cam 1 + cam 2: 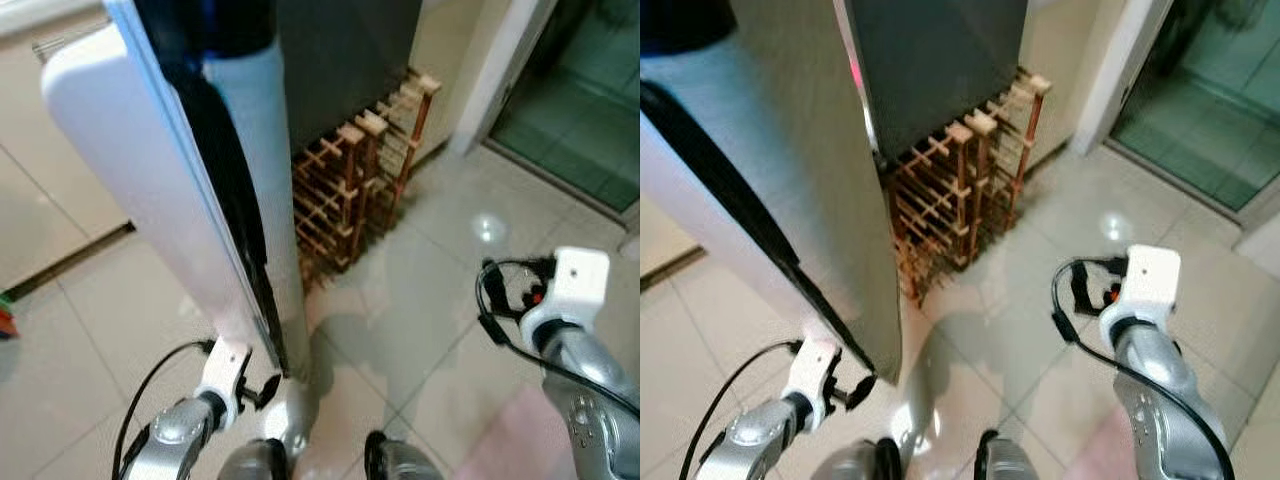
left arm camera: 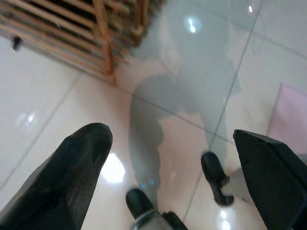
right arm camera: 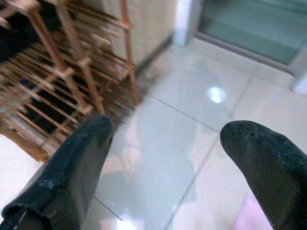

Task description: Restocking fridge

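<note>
The fridge door (image 1: 130,190) stands open and edge-on before me, white inside with a black gasket strip (image 1: 235,200) along its edge. Behind it is the dark grey fridge body (image 1: 345,70). My left gripper (image 1: 262,392) is low, just beside the door's bottom corner; in the left wrist view it (image 2: 172,143) is open over bare floor tiles with nothing between its fingers. My right arm's white wrist (image 1: 578,282) is raised at the right. The right gripper (image 3: 168,132) is open and empty, facing the floor and a wooden rack.
A wooden lattice rack (image 1: 350,190) stands on the floor against the fridge body. A glass door (image 1: 580,90) with a white frame is at the far right. A pink mat (image 1: 510,440) lies at my lower right. Glossy tiles (image 1: 430,290) stretch between.
</note>
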Robot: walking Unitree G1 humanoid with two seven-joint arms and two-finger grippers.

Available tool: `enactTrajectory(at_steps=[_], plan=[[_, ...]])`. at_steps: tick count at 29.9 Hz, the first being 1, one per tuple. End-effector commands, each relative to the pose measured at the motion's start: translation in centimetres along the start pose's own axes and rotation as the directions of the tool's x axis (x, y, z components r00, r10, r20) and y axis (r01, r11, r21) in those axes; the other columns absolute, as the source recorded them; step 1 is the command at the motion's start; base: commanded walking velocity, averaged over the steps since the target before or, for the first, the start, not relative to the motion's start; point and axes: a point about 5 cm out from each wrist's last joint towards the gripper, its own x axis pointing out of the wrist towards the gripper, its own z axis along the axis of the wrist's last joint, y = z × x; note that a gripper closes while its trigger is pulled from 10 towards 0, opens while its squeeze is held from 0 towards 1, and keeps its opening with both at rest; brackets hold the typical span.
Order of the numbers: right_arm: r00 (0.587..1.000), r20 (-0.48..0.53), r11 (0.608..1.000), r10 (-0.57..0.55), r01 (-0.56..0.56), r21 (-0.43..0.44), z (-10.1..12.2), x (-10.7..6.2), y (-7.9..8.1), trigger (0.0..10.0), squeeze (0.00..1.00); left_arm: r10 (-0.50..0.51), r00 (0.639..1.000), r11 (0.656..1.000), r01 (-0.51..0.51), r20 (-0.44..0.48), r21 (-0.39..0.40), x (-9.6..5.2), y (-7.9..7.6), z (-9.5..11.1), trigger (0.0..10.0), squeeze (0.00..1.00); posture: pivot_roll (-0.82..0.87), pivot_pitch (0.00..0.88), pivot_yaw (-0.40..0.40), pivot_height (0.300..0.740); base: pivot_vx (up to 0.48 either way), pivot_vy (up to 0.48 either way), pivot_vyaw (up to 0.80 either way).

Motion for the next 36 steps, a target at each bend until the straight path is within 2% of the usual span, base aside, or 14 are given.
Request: enactTrajectory(at_steps=[1, 3, 5, 7, 11, 12, 15, 16, 19, 20, 23, 25, 30, 36], plan=[[0.997, -0.067, 1.0, -0.028, 0.028, 0.003, -1.6, -0.7, -0.3, 10.0, 0.0, 0.054, 0.997, 0.999, -0.054, 0.049, 0.002, -1.5, 0.2, 1.0, 10.0, 0.0, -0.05, 0.099, 0.02, 0.74, 0.0, 0.0, 0.0], [0.989, -0.148, 0.999, 0.004, -0.009, -0.033, -3.6, -1.2, 0.3, 10.0, 0.0, 0.103, 0.993, 0.994, -0.101, 0.056, -0.029, -3.1, 0.0, 0.5, 10.0, 0.0, -0.04, 0.081, 0.015, 0.74, 0.0, 0.0, 0.0], [0.984, -0.176, 0.999, 0.023, -0.03, -0.037, -4.2, -1.3, 0.6, 10.0, 0.0, 0.119, 0.992, 0.992, -0.117, 0.051, -0.036, -3.4, 0.0, 0.2, 10.0, 0.0, -0.02, 0.07, 0.006, 0.74, 0.0, 0.0, 0.0], [0.973, -0.214, 0.994, 0.092, -0.104, -0.046, -5.0, -1.5, 1.2, 10.0, 0.0, 0.216, 0.974, 0.975, -0.211, 0.065, -0.07, -4.6, 0.4, -0.7, 10.0, 0.0, -0.01, 0.05, -0.017, 0.74, 0.0, 0.0, 0.0], [0.965, -0.199, 0.982, 0.169, -0.182, -0.051, -5.1, -1.3, 2.2, 10.0, 0.0, 0.308, 0.943, 0.949, -0.297, 0.122, -0.104, -5.4, 1.2, -1.3, 10.0, 0.0, 0.03, 0.048, -0.035, 0.74, 0.0, 0.0, 0.0], [0.961, -0.158, 0.973, 0.225, -0.231, -0.021, -4.4, -1.4, 2.8, 10.0, 0.0, 0.323, 0.93, 0.946, -0.313, 0.176, -0.08, -5.9, 1.5, -0.2, 10.0, 0.0, 0.04, 0.043, -0.034, 0.74, 0.0, 0.0, 0.0], [0.968, -0.075, 0.971, 0.239, -0.238, 0.027, -3.1, -1.7, 3.6, 10.0, 0.0, 0.266, 0.935, 0.962, -0.272, 0.236, -0.009, -6.2, 2.0, 2.2, 10.0, 0.0, 0.05, 0.035, -0.027, 0.74, 0.0, 0.0, 0.0], [0.968, -0.075, 0.971, 0.239, -0.238, 0.027, -3.1, -1.7, 3.6, 10.0, 0.0, 0.266, 0.935, 0.962, -0.272, 0.236, -0.009, -6.2, 2.0, 2.2, 10.0, 0.0, 0.05, 0.035, -0.027, 0.74, 0.0, 0.0, 0.0], [0.975, -0.033, 0.976, 0.218, -0.216, 0.035, -2.4, -2.1, 4.0, 10.0, 0.0, 0.193, 0.938, 0.975, -0.217, 0.288, 0.054, -6.1, 2.0, 4.6, 10.0, 0.0, 0.04, 0.021, -0.002, 0.74, 0.0, 0.0, 0.0], [0.98, -0.012, 0.98, 0.198, -0.198, 0.02, -2.1, -2.6, 4.4, 10.0, 0.0, 0.13, 0.934, 0.978, -0.176, 0.332, 0.114, -5.9, 1.6, 7.0, 10.0, 0.0, 0.03, 0.005, 0.014, 0.74, 0.0, 0.0, 0.0], [0.985, -0.001, 0.983, 0.174, -0.174, 0.058, -2.1, -3.1, 4.7, 10.0, 0.0, 0.09, 0.925, 0.975, -0.158, 0.369, 0.159, -5.5, 1.6, 9.3, 10.0, 0.0, 0.03, 0.0, 0.036, 0.74, 0.0, 0.0, 0.0], [0.988, 0.017, 0.986, 0.156, -0.156, 0.05, -2.2, -3.4, 4.6, 10.0, 0.0, 0.08, 0.907, 0.978, -0.152, 0.413, 0.144, -5.1, 1.9, 11.3, 10.0, 0.0, 0.02, 0.0, 0.054, 0.74, 0.0, 0.0, 0.0], [0.989, 0.011, 0.988, 0.146, -0.146, 0.04, -2.9, -3.6, 4.2, 10.0, 0.0, 0.047, 0.911, 0.981, -0.12, 0.411, 0.153, -5.5, 1.3, 11.5, 10.0, 0.0, 0.04, 0.0, 0.087, 0.74, 0.0, 0.0, 0.0], [0.982, 0.021, 0.982, 0.188, -0.188, 0.012, -2.5, -3.2, 4.0, 10.0, 0.0, 0.069, 0.922, 0.982, -0.13, 0.382, 0.136, -5.8, 1.0, 11.0, 10.0, 0.0, 0.06, 0.0, 0.058, 0.74, 0.0, 0.0, 0.0]])
